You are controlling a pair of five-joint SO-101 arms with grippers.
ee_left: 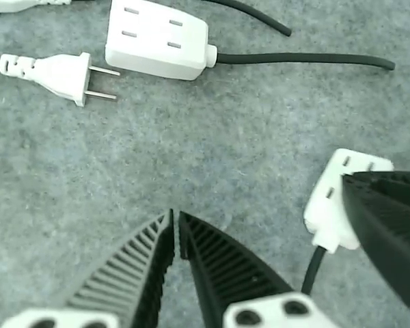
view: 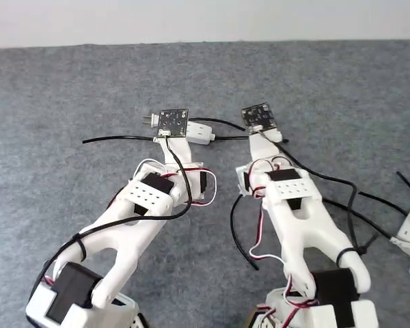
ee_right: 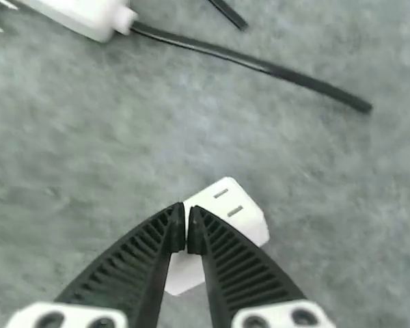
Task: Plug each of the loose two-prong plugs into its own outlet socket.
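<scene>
Two white robot arms stood side by side on a gray carpeted table (view: 68, 82), both stretched toward its far edge. A white two-prong plug (ee_left: 55, 70) lay flat and unplugged ahead of the left arm. Its long axis ran in line with its cord, and its prongs pointed at an outlet block (ee_left: 157, 37) just beside it — tips near the block's corner, not inserted. The block's slots faced upward, and a black cord (ee_left: 301, 60) ran out of its other end. The left gripper (ee_left: 175, 219) hovered short of both, jaws nearly touching and holding nothing. The right gripper (ee_right: 186, 210) also had its jaws pressed together, with the tips over a small socket (ee_right: 236, 212) whose slots faced up — whether they touched it could not be told.
</scene>
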